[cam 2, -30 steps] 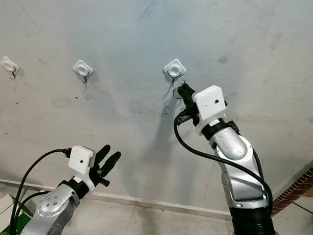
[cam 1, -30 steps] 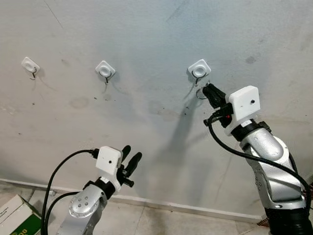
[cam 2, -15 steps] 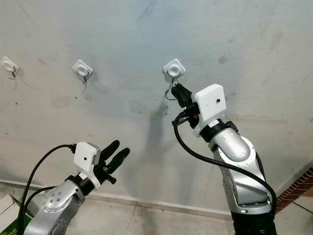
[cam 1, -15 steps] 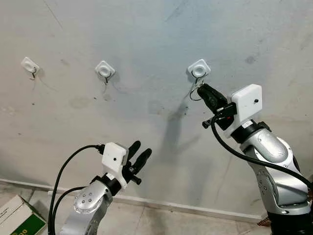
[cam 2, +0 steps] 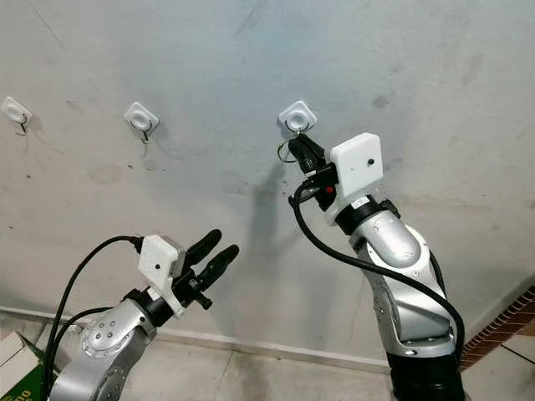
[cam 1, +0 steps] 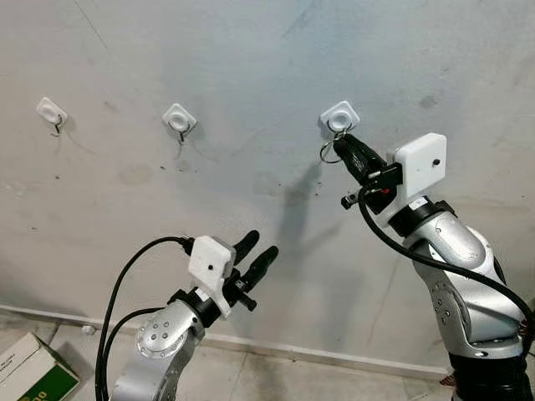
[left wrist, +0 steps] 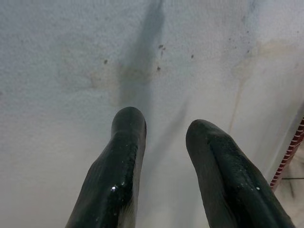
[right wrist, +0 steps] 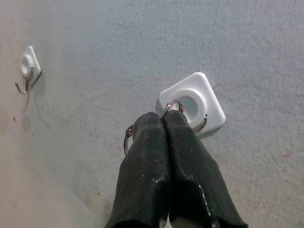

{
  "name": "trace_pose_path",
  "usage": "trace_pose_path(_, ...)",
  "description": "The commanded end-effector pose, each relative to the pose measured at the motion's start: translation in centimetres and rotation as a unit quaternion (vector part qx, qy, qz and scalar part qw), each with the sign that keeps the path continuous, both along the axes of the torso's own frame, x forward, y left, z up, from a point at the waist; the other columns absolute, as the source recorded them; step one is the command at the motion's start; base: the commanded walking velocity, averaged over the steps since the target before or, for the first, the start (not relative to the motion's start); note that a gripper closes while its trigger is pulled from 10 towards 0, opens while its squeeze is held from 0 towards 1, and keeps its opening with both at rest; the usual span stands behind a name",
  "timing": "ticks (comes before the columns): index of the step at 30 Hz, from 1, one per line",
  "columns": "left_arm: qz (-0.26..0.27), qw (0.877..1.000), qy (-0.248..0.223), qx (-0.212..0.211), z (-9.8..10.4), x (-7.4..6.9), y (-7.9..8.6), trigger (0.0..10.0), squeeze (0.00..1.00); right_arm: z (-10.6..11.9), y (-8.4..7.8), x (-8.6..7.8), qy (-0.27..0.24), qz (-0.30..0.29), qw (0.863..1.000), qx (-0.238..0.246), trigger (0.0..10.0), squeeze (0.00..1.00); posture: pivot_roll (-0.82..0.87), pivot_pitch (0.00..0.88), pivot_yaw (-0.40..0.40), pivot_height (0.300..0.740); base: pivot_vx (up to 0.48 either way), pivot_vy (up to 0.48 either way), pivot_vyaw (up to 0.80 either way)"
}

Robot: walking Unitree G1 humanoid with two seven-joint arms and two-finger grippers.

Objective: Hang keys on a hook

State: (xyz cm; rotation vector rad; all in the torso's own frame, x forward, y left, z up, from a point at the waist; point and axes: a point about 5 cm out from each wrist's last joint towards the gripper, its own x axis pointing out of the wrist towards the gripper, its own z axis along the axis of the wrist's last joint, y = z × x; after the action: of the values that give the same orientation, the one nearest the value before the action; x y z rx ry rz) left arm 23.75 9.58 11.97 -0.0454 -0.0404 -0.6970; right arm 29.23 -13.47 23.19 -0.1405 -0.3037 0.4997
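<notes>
While the ring is sitting this close to the hook, these are the points that matter:

Right gripper (right wrist: 164, 118): its fingers are pressing together on the key ring (right wrist: 127, 138), holding it up against the wall (cam 1: 251, 50) at the rightmost of three hooks.

Ring: one loop is peeking above the fingertips and overlapping the white base of the hook (right wrist: 194, 106); whether it is actually sitting over the metal prong I cannot tell.

Keys: no blades are showing; a larger ring is hanging in view beside the fingers, on their left.

Left gripper (cam 1: 256, 254): its fingers are standing apart, holding nothing, low and well away from the hooks, pointing at bare wall.

Risk, early release: if the fingers are letting go before the ring is past the prong's tip, the keys are probably dropping to the floor.

Risk, pushing: if the fingertips are driving into the base, the stick-on pad may be peeling off the wall.

Risk, snag: if the ring is catching only on the prong's tip, pulling back may be dragging it off again.
</notes>
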Motion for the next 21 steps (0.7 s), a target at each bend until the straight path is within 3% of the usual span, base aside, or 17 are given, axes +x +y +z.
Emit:
trace_pose_path(1, -0.005, 1.000, -0.013, 0.010, 0.3, 0.2, 0.1, 10.0, 0.00, 0.4, 0.3, 0.2, -0.005, -0.003, 1.000, 0.005, 10.0, 0.00, -0.07, 0.000, 0.090, 0.740, 0.000, 0.000, 0.00)
trace_pose_path(21, -0.006, 0.999, -0.029, 0.015, 0.3, 0.4, -0.5, 10.0, 0.00, -0.4, 0.2, 1.5, 0.007, -0.068, 0.997, 0.032, 10.0, 0.00, -0.07, 0.000, 0.088, 0.740, 0.000, 0.000, 0.00)
